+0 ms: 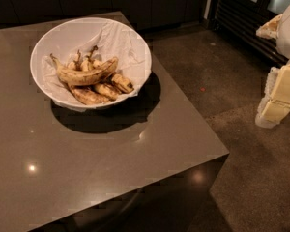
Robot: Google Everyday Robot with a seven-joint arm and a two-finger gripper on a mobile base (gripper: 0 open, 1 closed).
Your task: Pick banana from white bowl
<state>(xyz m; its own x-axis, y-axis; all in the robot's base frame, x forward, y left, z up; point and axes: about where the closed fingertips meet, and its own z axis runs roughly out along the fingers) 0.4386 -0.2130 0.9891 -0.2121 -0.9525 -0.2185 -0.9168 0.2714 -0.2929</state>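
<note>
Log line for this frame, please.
phase: before reach | gripper: far right, away from table | banana: atop pile in white bowl | contact: none

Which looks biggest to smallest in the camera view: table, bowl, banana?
Table
Bowl
Banana
The claw, at the right edge beside the table, may be nearer the camera, so I leave it unranked.

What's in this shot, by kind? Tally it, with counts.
bananas: at least 5, piled; longest banana on top
white bowl: 1
paper lining: 1
table: 1
gripper, right edge, over the floor: 1
total: at least 9
</note>
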